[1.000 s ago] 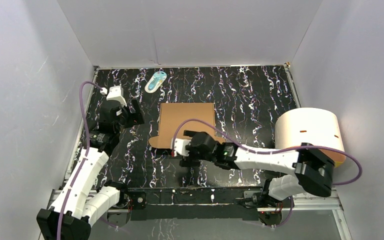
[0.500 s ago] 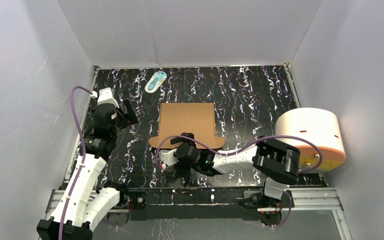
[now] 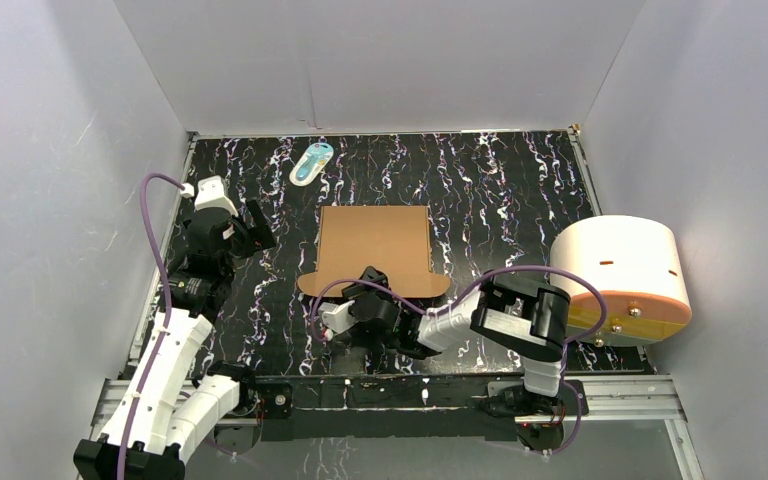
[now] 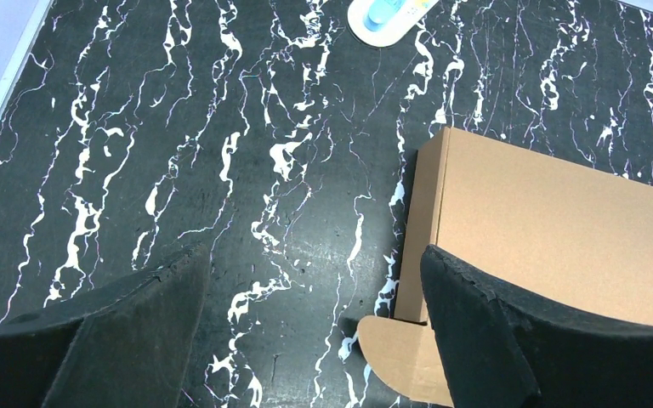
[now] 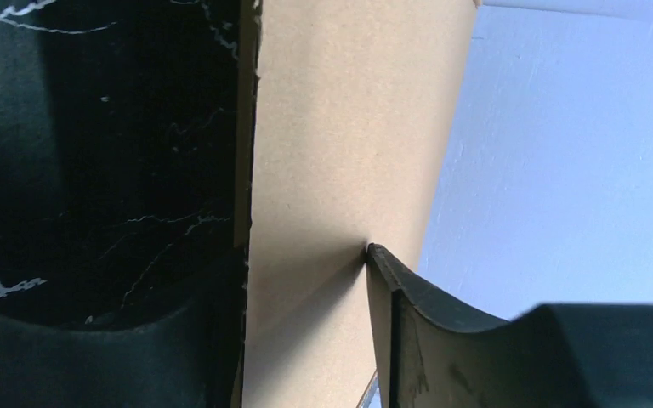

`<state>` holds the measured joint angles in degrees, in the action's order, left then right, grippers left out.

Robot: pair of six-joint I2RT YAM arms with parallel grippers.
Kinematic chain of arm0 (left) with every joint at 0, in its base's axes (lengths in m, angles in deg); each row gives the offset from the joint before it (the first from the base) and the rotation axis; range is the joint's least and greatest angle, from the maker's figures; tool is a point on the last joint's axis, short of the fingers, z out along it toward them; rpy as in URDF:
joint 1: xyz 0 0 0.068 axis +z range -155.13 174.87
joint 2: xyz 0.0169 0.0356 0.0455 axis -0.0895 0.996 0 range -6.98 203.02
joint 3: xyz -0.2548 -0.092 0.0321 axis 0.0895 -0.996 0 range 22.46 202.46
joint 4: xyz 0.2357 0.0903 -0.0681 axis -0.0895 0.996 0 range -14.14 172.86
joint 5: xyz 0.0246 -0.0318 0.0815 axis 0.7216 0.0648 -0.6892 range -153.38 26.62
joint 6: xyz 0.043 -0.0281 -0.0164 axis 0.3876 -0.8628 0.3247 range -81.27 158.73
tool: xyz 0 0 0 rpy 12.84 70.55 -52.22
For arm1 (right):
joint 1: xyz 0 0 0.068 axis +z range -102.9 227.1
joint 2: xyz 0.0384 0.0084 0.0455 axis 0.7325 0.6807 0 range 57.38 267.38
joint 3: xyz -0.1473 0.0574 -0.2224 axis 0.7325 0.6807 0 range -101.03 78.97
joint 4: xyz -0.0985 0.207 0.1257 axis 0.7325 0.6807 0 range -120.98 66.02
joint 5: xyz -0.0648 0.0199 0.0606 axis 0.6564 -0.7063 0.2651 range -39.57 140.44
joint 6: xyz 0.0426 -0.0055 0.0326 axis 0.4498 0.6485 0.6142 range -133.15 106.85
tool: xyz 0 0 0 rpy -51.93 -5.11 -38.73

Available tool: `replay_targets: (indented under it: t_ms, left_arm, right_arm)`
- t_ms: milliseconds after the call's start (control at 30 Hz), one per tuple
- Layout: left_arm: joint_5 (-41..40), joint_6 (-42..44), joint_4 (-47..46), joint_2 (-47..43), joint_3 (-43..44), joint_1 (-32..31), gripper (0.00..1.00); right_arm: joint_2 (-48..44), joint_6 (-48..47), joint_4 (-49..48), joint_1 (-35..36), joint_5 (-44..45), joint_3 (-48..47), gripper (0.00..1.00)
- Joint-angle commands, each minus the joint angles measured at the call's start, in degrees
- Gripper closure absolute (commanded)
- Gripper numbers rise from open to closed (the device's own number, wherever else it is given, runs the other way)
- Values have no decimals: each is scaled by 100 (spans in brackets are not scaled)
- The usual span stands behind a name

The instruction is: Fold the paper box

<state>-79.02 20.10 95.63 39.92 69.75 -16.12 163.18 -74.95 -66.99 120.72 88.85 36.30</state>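
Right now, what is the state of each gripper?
Left gripper: open, holding nothing.
Right gripper: around a flap of the paper box; grip cannot be told.

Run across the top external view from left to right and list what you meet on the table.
left pincer → white-and-blue oval item → paper box → cream cylinder
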Motion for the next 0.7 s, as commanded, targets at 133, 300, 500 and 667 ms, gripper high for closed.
replay_targets:
  t_ms: [133, 300, 500, 667]
  left_arm:
    - [12, -18, -18, -206, 9, 26, 9]
    - [-37, 17, -33, -312, 43, 26, 9]
    - [167, -67, 136, -504, 252, 26, 9]
    - [360, -162, 377, -589, 546, 26, 9]
  right_arm:
    - [-253, 91, -227, -6, -61, -21, 69]
    - [-491, 99, 273, -16, -145, -115, 86]
    - [-1030, 455, 1376, -71, -451, -486, 100]
    - [-1364, 862, 2652, -122, -847, -990, 100]
